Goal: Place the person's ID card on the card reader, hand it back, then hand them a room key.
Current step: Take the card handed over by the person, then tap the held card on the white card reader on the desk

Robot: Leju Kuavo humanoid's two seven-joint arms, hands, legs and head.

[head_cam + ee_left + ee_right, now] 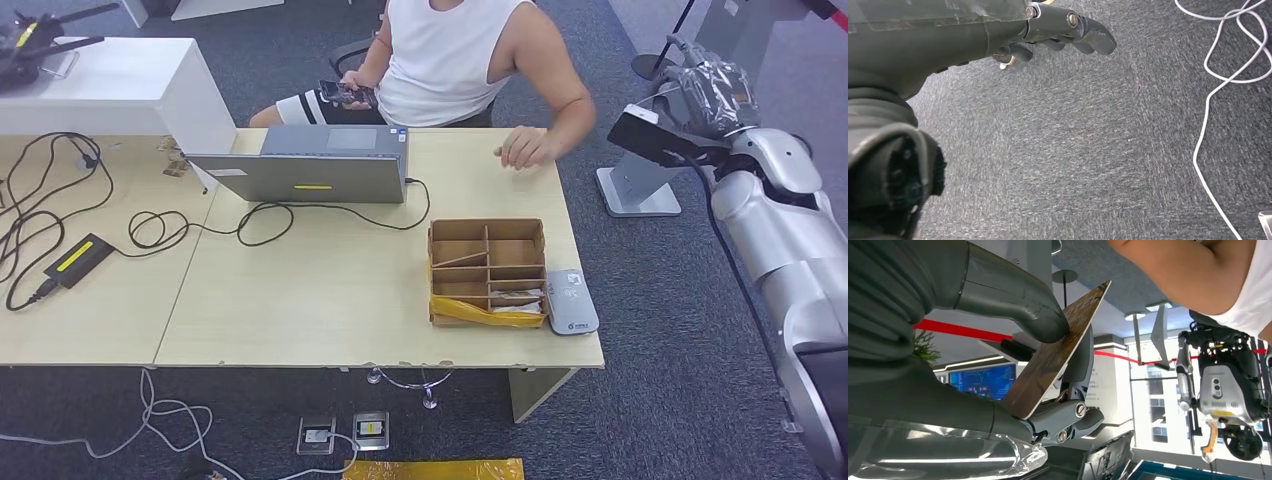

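Note:
My right hand [706,92] is raised off the table's right side, level with its far edge. It pinches a dark, brown-patterned card [652,134] between thumb and fingers [1075,365]; the card [1055,352] sticks out flat towards the person. I cannot tell which card it is. The person sits behind the table with one hand [524,148] resting on its far right corner and a phone [346,94] in the other. The grey card reader [572,302] lies at the table's front right, beside a cardboard divider box [487,268]. My left hand [1058,30] hangs over the carpet, holding nothing.
A grey laptop [318,166] stands at the back of the table [300,310], with black cables and a power brick [78,260] to its left. A white stand base [638,190] sits on the floor beyond the right edge. White cable [1218,75] loops on the carpet.

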